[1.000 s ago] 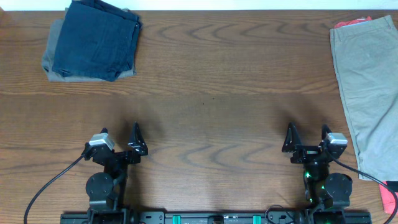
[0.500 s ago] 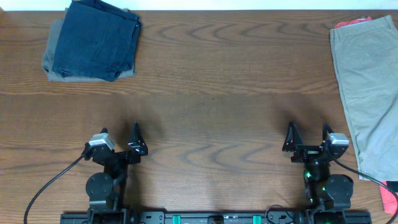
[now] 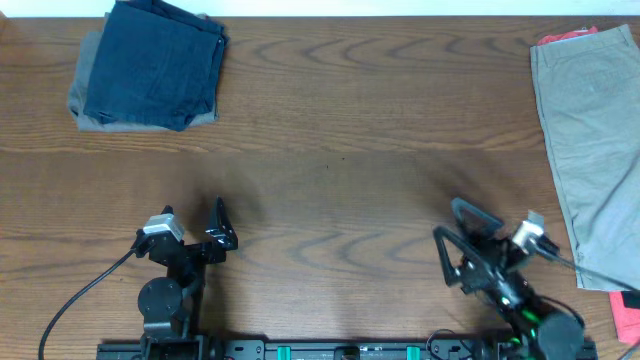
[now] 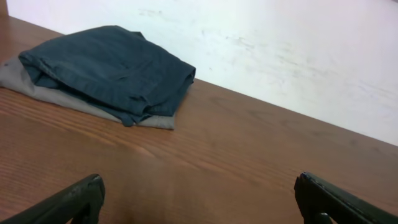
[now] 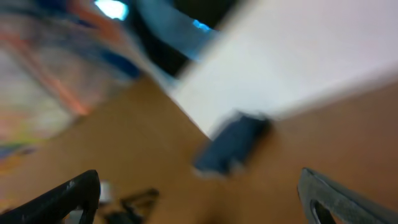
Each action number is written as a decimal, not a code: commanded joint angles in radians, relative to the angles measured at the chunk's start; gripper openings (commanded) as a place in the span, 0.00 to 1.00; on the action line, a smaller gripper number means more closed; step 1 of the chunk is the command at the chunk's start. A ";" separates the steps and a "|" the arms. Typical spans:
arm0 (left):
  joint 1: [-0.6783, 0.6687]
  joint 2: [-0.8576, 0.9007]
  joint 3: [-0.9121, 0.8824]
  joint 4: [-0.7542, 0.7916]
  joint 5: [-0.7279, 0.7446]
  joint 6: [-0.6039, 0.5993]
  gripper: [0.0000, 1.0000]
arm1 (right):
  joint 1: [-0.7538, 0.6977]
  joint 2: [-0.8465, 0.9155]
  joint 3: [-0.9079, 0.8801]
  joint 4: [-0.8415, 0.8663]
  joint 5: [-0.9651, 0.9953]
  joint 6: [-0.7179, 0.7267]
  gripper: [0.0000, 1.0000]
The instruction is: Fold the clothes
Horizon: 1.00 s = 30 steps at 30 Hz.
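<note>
Khaki-beige shorts (image 3: 590, 130) lie spread flat at the table's right edge, over a red piece (image 3: 565, 37) at the far corner. A folded navy denim piece (image 3: 155, 62) sits on a folded grey piece (image 3: 92, 112) at the far left; both also show in the left wrist view, navy (image 4: 112, 65) on grey (image 4: 25, 81). My left gripper (image 3: 192, 226) is open and empty near the front left. My right gripper (image 3: 455, 240) is open and empty, tilted and turned leftward at the front right. The right wrist view is blurred; the navy pile (image 5: 233, 144) shows in it.
Another red piece (image 3: 628, 322) shows at the front right corner. A white wall (image 4: 280, 43) runs behind the table's far edge. Bare wood tabletop (image 3: 340, 150) spans the middle between the two arms and the piles.
My right gripper has swung and tilted toward the left, its wrist view now blurred by motion. The left arm and the clothes have not moved.
</note>
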 commanded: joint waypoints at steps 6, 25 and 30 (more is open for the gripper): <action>0.005 -0.006 -0.026 -0.017 0.003 0.021 0.98 | -0.010 0.068 0.190 -0.068 0.096 -0.154 0.99; 0.005 -0.006 -0.026 -0.017 0.003 0.021 0.98 | -0.032 1.419 1.475 -0.971 1.046 -1.036 0.99; 0.005 -0.006 -0.026 -0.017 0.003 0.021 0.98 | -0.056 1.767 1.789 -1.080 1.294 -1.062 0.99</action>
